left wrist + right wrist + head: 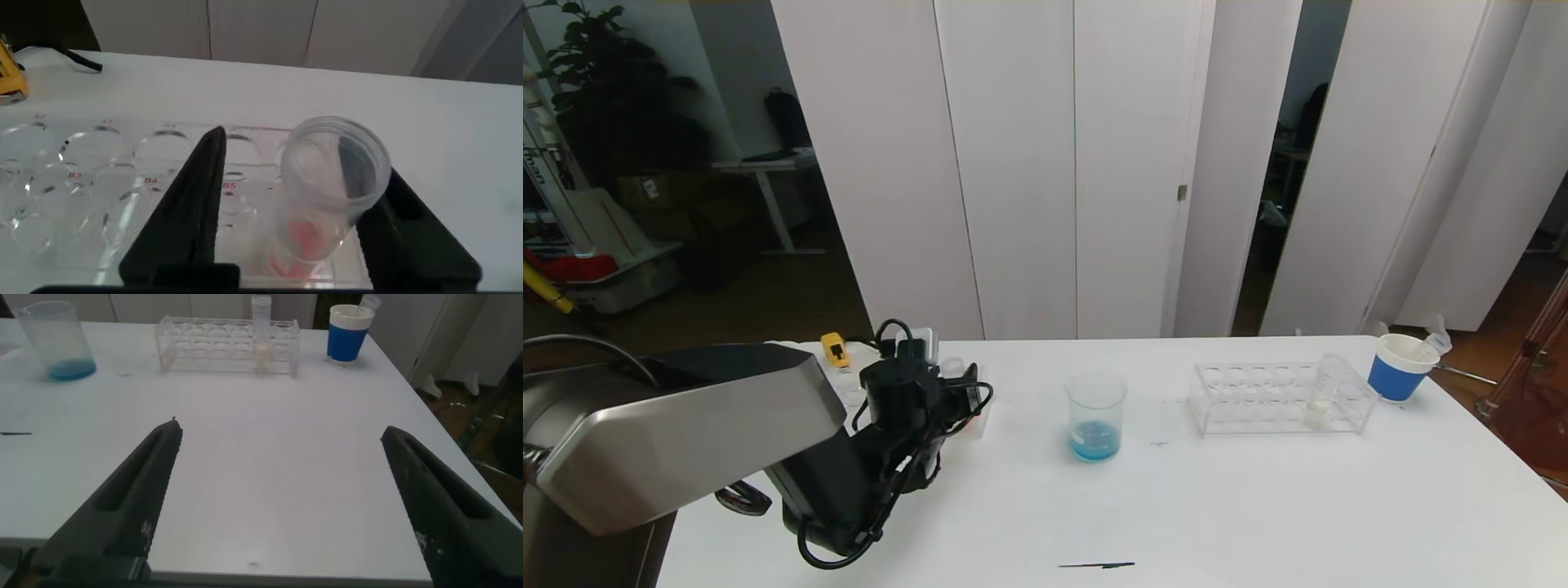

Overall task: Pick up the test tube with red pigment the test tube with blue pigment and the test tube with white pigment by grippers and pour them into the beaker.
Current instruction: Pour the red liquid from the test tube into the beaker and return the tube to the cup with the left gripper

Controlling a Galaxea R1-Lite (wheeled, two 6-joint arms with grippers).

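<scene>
Left gripper (298, 212), jaws spread, is straddling a red-pigment tube (331, 192) in the rack (90, 175) near the worktop's left edge. Right gripper (282, 498) is hovering open over the right side; beaker (1095, 414) is holding blue liquid at centre.

Even, soft overhead light falls on the white table (1258, 506); shadows under the beaker (1095, 415) and the clear rack (1278, 398) are faint; the room behind the white panels is dim. The left wrist view is soft, the tube rim (337, 159) and near gripper fingers (189, 204) blurred; the head view looks sharp.
</scene>
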